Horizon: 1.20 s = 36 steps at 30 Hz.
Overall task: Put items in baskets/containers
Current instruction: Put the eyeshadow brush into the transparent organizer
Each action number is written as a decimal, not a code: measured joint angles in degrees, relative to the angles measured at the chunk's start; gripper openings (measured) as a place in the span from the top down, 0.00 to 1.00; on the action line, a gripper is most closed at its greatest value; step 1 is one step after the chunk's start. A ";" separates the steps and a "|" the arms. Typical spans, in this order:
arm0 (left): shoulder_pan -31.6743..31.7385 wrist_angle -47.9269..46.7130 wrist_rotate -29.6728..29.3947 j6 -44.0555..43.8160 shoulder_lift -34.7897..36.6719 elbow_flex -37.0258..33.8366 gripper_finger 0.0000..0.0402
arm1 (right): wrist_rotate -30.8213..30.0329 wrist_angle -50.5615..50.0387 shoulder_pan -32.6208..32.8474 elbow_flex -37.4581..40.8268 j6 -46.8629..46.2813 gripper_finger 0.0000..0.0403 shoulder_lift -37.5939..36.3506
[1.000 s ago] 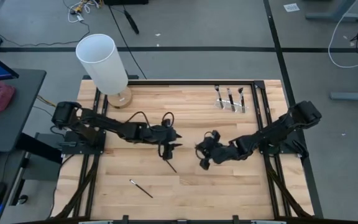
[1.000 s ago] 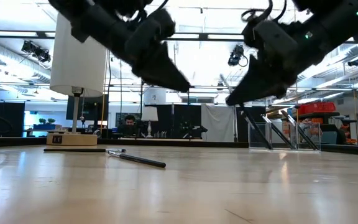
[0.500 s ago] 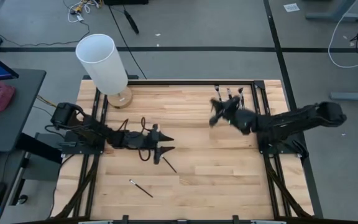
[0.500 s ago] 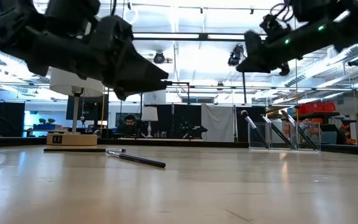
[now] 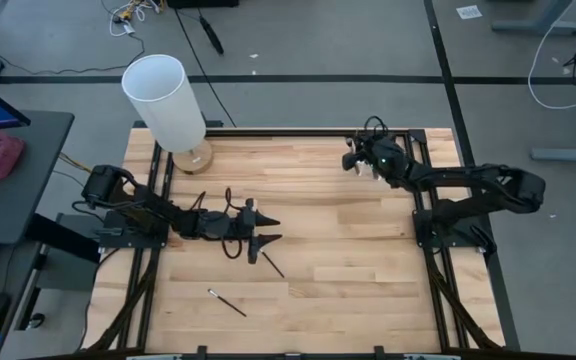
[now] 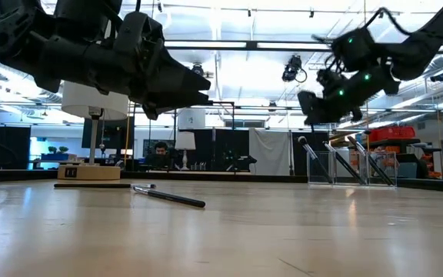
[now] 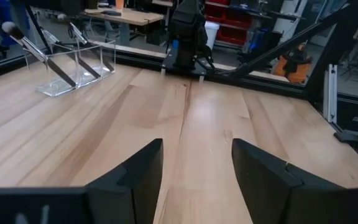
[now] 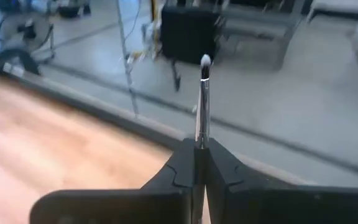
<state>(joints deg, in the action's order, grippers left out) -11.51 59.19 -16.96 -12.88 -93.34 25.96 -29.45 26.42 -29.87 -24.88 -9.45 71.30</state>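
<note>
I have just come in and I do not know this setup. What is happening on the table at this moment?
A two-armed robot is sorting makeup brushes into a clear holder. The right hand is shut on one brush and is at the holder in the far right corner. The left hand is open above mid-table, near a loose brush; another brush lies nearer the front edge.

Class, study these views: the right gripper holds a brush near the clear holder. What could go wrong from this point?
1. The right gripper pinches its brush high on the handle, so the long free end could tilt or slip on release.
2. The clear holder already carries leaning brushes; a new one could knock them or miss the opening.
3. The left gripper hangs open above the loose brush; closing off-centre on so thin a handle could roll it away.
</note>
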 joint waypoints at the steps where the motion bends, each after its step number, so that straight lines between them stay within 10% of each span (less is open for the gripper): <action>1: 0.09 0.01 -0.15 -0.01 0.00 0.00 0.51 | 1.32 -1.02 -0.43 0.00 -0.95 0.98 0.64; 23: 0.08 0.14 -1.45 -0.55 0.00 0.00 0.51 | 5.61 -9.43 -3.78 -0.07 -3.82 0.78 4.44; 36: 0.09 0.14 -1.45 -1.54 0.00 0.00 0.51 | 5.28 -19.57 0.20 -8.89 -0.14 0.60 -6.24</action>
<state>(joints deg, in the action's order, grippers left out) -11.42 59.33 -18.41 -14.41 -93.34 25.96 -24.17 6.85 -29.67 -33.77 -9.60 65.06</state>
